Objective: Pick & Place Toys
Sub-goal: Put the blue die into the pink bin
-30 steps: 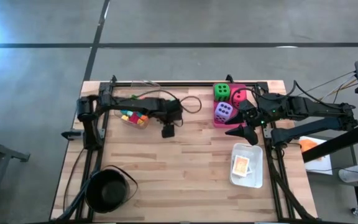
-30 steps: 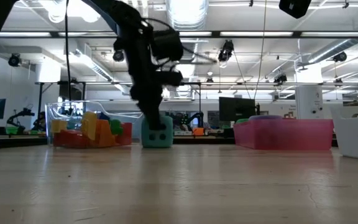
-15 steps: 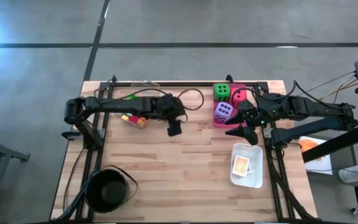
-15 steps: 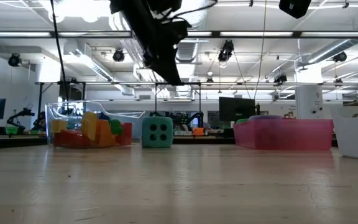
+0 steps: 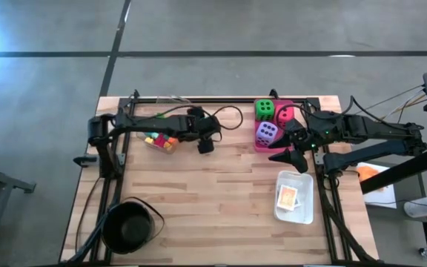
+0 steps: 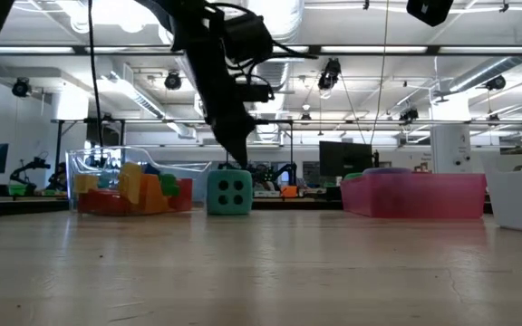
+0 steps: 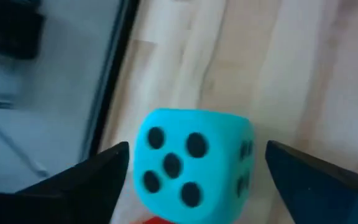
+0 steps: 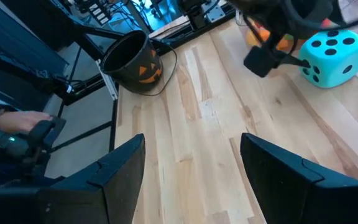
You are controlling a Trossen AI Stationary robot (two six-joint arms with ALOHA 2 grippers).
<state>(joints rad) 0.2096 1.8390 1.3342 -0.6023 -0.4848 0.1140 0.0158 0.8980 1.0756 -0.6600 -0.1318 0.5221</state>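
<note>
Left hand (image 7: 191, 171) hangs open right above the teal die (image 7: 190, 163), which sits free on the counter (image 5: 213, 193) beside the clear tray (image 6: 130, 186). Right hand (image 5: 286, 154) waits open by the pink tray (image 5: 273, 146).

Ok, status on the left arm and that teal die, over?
Left gripper jaws open, above the teal die, not gripping. Die sits on the table. Right gripper open, idle by the pink tray. Nothing blocking.
</note>
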